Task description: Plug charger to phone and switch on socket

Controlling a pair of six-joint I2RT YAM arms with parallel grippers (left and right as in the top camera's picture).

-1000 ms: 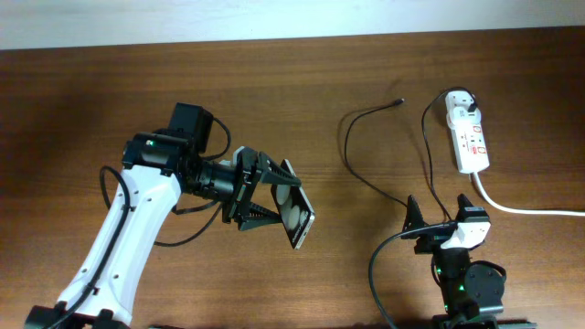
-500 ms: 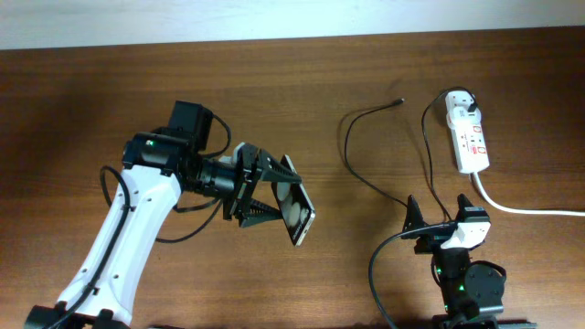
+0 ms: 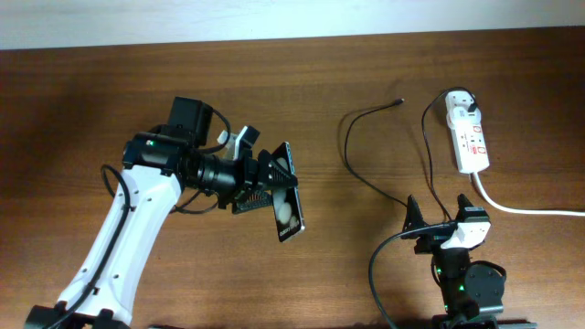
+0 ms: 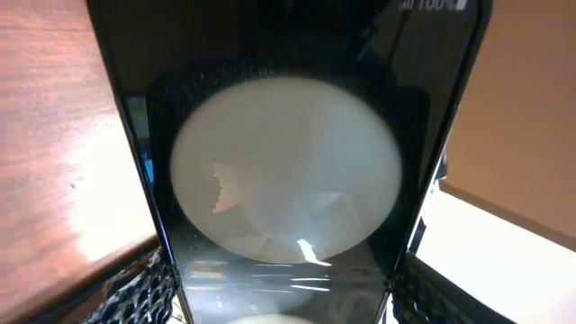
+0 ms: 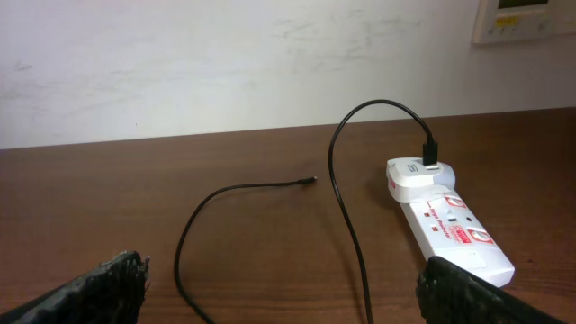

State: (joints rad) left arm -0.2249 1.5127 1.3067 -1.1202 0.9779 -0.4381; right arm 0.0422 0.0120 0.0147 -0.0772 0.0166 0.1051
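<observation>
The left gripper (image 3: 272,185) is found closed on the phone (image 3: 286,196), which is held clear of the table (image 3: 91,91), left of centre, and tilted on its edge. In the left wrist view the black slab is seen clamped between two textured pads (image 4: 135,297). Its glossy face carries one large white round blob, the rim of a second at the lower edge, and small white text at the top corner. Further right, the charger (image 3: 350,151) is laid as a thin black cable in loose curves on the wood. Its connector tip (image 3: 399,101) lies free, well apart from the phone. The cable is run down past the right gripper (image 3: 437,208), which is held low at the near edge with its fingers spread wide and nothing between them. At far right, the socket (image 3: 472,144) is recorded as a white strip with red marks. The white plug head (image 3: 464,107) is seated in its far end, with the black cable entering from above. The switch positions cannot be told. A thick white cord (image 3: 521,208) is led off from its near end to the right. The surface is brown wood grain. Behind it a white wall (image 5: 180,54) with a pale mounted panel (image 5: 526,18) is noted.
</observation>
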